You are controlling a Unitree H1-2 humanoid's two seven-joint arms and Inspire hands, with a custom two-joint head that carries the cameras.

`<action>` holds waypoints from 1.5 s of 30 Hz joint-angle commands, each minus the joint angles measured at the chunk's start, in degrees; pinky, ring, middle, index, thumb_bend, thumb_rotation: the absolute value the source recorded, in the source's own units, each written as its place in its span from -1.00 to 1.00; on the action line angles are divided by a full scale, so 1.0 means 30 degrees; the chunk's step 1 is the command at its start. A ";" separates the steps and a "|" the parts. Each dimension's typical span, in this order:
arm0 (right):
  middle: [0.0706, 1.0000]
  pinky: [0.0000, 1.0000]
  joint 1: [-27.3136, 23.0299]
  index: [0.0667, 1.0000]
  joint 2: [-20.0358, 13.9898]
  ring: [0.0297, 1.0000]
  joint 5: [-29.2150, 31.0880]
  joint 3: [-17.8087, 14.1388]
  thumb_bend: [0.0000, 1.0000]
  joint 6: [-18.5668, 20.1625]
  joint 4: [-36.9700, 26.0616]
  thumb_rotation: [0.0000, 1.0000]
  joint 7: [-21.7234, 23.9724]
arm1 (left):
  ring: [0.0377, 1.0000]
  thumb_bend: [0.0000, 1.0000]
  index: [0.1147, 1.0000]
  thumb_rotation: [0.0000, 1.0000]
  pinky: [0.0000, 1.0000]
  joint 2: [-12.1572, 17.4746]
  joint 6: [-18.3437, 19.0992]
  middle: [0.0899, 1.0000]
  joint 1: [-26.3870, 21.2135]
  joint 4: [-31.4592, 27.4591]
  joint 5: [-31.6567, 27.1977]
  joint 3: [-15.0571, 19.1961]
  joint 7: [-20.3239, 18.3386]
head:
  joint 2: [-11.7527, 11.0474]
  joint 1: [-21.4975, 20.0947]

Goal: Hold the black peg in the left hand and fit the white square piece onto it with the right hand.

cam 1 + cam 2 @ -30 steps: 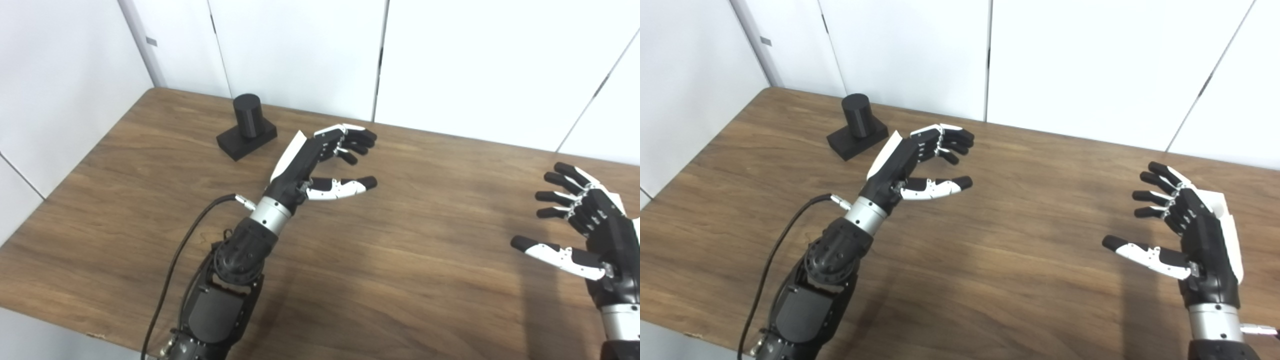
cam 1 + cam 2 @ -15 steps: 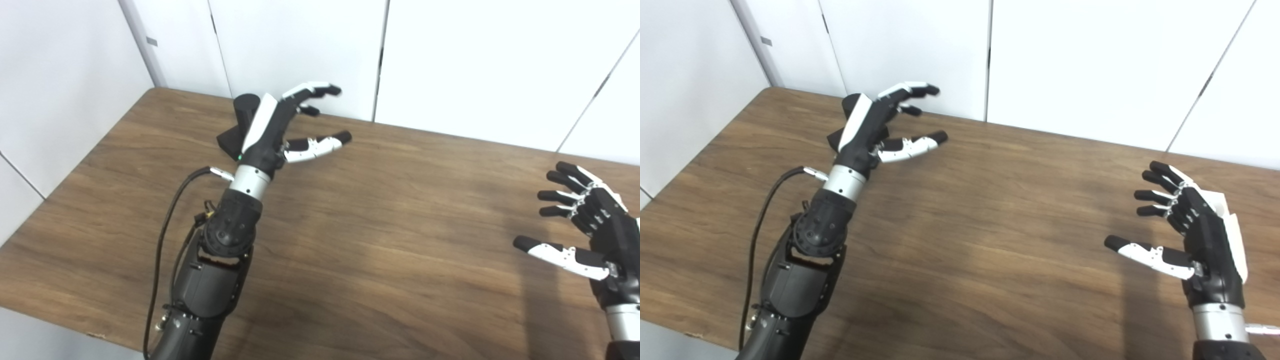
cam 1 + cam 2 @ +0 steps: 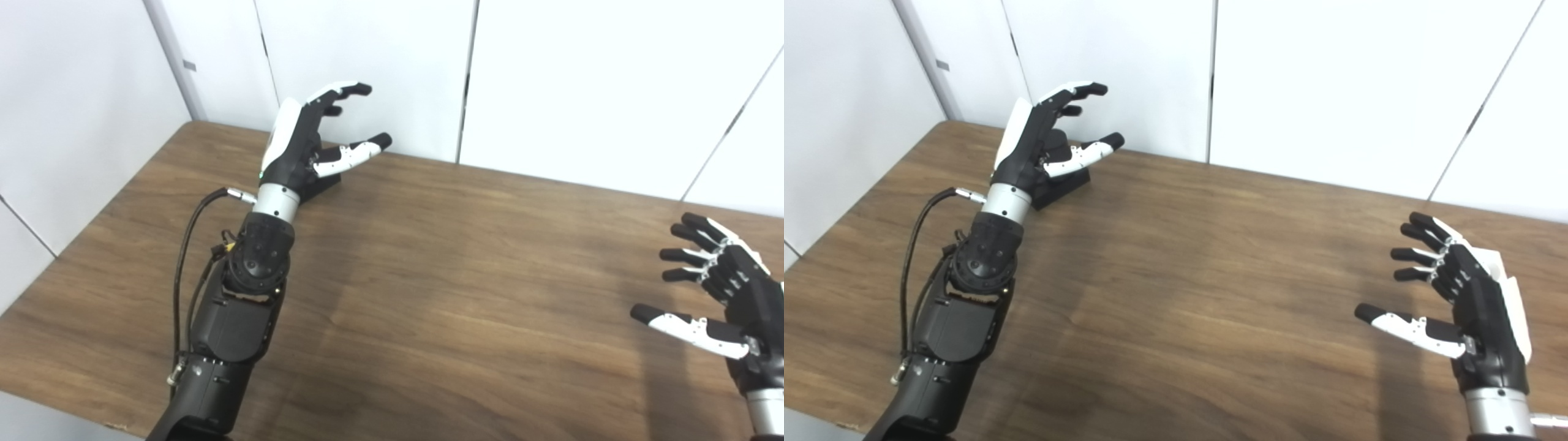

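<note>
The black peg (image 3: 1057, 146), a cylinder on a square black base (image 3: 326, 183), stands at the table's far left. My left hand (image 3: 301, 142) is open, raised just in front of the peg, and hides most of it; I cannot tell whether it touches the peg. My right hand (image 3: 1464, 294) is open and empty above the table's right side, far from the peg. The white square piece shows partly behind my right hand in the right eye view.
The wooden table (image 3: 459, 294) fills the view, with white wall panels (image 3: 367, 55) right behind its far edge and along its left side. A black cable (image 3: 187, 239) loops beside my left forearm.
My left hand has moved away and to the left, from mid-table up to the peg, and now covers it. My right hand has barely moved. The whole picture has shifted down slightly.
</note>
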 commanded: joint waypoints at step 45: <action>0.58 0.19 -0.0528 0.60 -0.0128 0.37 -0.0013 -0.0278 0.02 -0.0137 -0.0814 -1.00 -0.0093 | 1.00 1.00 0.98 -0.02 0.92 0.3265 0.7752 1.00 -0.3247 0.5226 0.5797 -0.2031 0.1353 | -0.0020 -0.0056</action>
